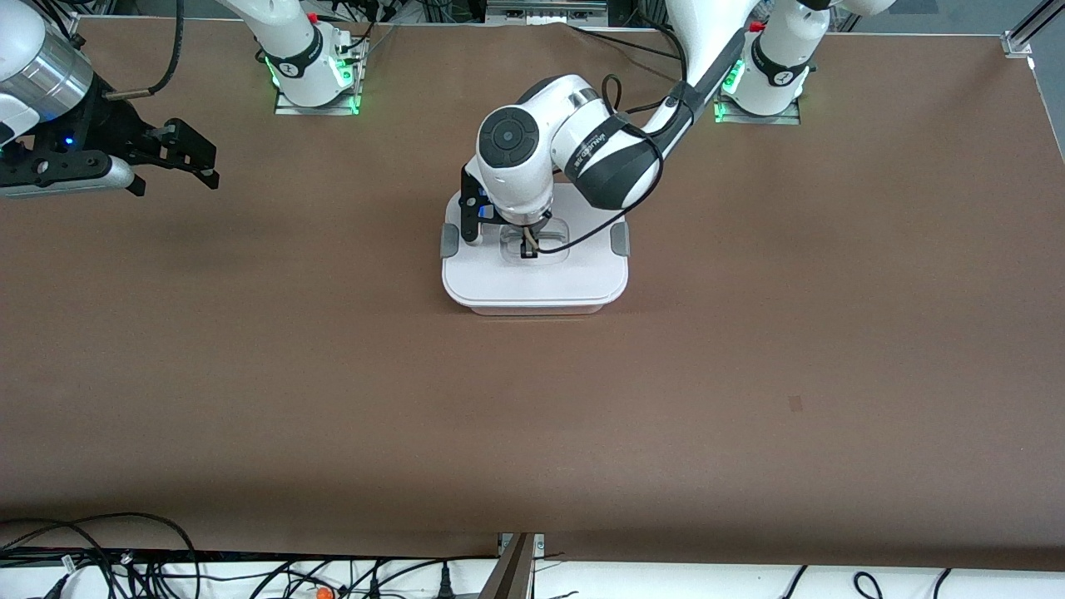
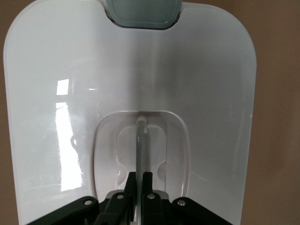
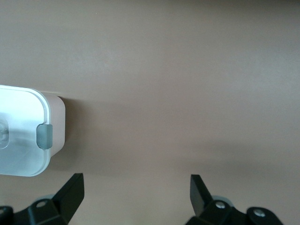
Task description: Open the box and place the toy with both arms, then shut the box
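**One box, two arms, one handle pinched**

We count one box: a rounded-rectangular translucent pinkish plastic tub under a flat white lid, standing on the table about midway between the two arms' ends and closer to the robots' bases than to the front camera. The lid is on. We count two grey end clips, one at each short end; the clip toward the right arm's end and the clip toward the left arm's end both show in the front view. There is one recessed clear centre handle in the lid.

We count two white jointed robot arms with dark bands. The left gripper, black and two-fingered, is down in the handle recess, its jaws pressed together on the thin upright bar of the handle. The right gripper hangs over bare table toward the right arm's end, well apart from the box, with its jaws spread wide and nothing between them; this arm waits. Its wrist view takes in one end of the box and one grey clip.

We see no toy in any view.

The table is covered in a plain matt brown sheet. Two green-lit arm bases sit along its edge by the robots, and loose black cables trail along the white strip by the front camera.
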Controlling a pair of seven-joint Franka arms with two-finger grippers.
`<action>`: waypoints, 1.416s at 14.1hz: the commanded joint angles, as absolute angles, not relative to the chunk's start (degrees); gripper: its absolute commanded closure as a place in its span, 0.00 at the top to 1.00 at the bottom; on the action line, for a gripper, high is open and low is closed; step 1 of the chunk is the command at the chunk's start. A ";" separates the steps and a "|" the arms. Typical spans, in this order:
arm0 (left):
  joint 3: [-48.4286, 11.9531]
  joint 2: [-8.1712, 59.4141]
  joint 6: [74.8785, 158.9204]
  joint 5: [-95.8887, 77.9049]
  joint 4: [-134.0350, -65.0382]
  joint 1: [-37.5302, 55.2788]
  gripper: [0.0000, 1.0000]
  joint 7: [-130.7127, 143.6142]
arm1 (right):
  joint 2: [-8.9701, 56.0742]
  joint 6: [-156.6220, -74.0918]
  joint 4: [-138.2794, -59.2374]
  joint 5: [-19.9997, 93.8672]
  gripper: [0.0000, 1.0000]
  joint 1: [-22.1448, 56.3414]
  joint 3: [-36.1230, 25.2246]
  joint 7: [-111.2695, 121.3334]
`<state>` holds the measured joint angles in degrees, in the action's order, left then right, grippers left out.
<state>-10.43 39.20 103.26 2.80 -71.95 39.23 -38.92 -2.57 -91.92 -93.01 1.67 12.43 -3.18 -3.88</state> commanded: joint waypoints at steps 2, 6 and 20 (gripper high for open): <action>-9.93 40.25 104.85 4.04 -71.10 40.52 0.02 -37.53 | -4.04 -92.64 -94.39 1.14 1.00 12.04 -2.55 -4.66; -9.93 39.82 104.24 3.61 -68.65 39.64 1.00 -34.99 | -3.96 -92.72 -94.39 1.14 1.00 12.04 -2.46 -4.66; 2.99 28.83 91.23 -4.98 -61.61 22.26 1.00 -22.06 | -3.69 -93.16 -94.48 1.23 1.00 12.04 -2.55 -4.57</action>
